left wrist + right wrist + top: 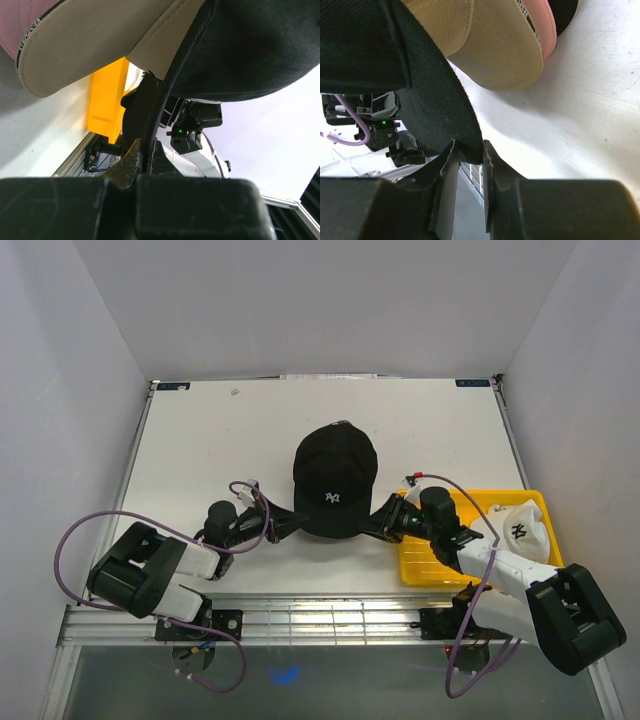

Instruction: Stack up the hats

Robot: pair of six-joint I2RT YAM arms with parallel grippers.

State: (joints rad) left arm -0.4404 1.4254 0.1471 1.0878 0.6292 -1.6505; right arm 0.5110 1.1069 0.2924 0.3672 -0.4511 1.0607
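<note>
Left hand point(292, 521), right hand point(377, 521): clamped on black cap point(335, 475) brim
Stacked: tan cap point(505, 50), pink cap point(544, 25) beneath
Remaining: white cap point(520, 527)

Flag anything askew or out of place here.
Nothing spilled or damaged. The black cap is pinched at both brim sides by the left claw and right claw, its brim raised off the tan cap below. The white cap lies apart in the yellow tray.
</note>
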